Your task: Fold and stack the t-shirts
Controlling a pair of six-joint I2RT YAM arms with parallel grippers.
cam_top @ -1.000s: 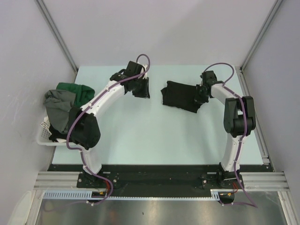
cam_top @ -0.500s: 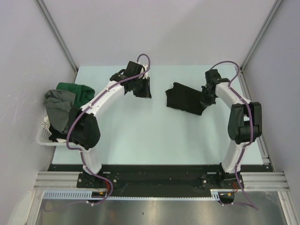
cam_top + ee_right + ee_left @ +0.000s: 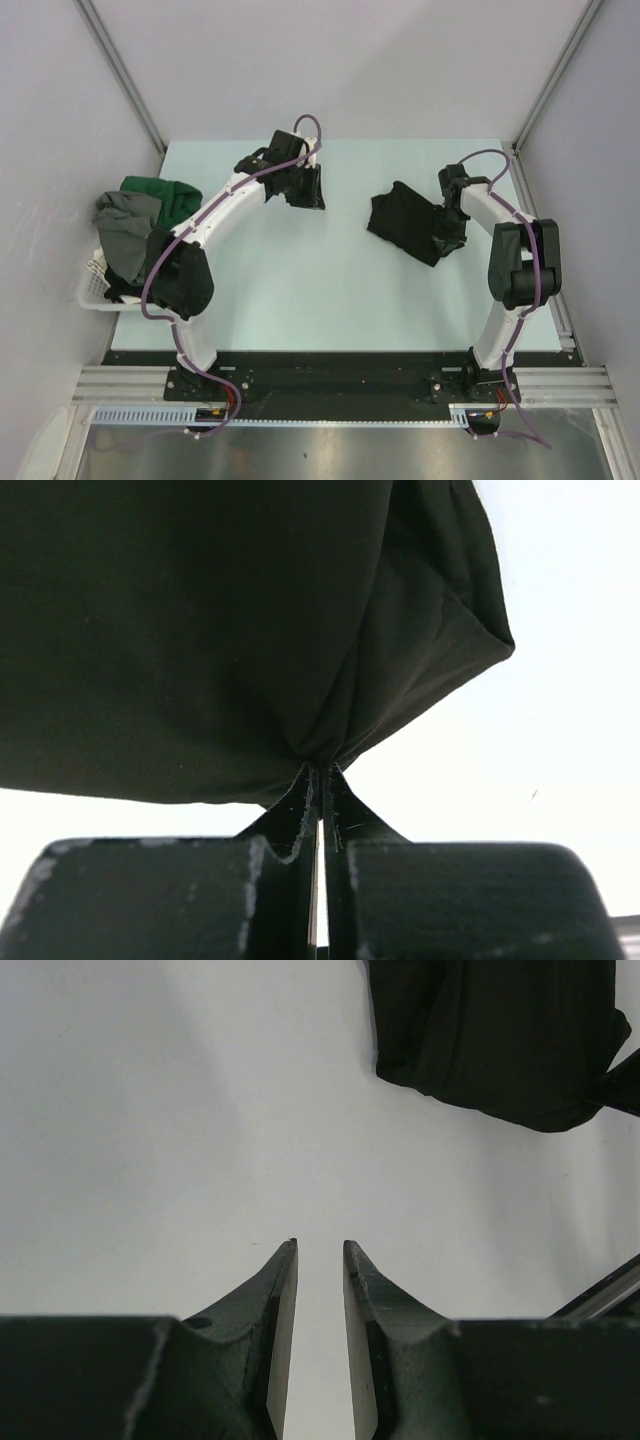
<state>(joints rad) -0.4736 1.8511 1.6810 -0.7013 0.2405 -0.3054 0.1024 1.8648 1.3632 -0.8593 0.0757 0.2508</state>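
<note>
A folded black t-shirt (image 3: 403,221) lies on the pale table, right of centre. My right gripper (image 3: 444,242) is shut on its near right edge. In the right wrist view the cloth (image 3: 230,630) bunches into the closed tips of that gripper (image 3: 322,768). My left gripper (image 3: 306,191) hovers left of the shirt, at the back of the table. Its jaws stand slightly apart with nothing between them (image 3: 320,1246). The black shirt (image 3: 490,1040) shows at the top right of the left wrist view. More t-shirts are heaped at the left: a dark green one (image 3: 160,193) and a grey one (image 3: 125,226).
A white slatted basket (image 3: 92,290) at the table's left edge holds the heap of shirts, and the left arm's elbow hangs over it. Grey walls with metal posts (image 3: 125,75) close in the table on three sides.
My right gripper has dragged the black t-shirt to the right and toward the near side, turning it slightly. The left arm has stayed almost still.
</note>
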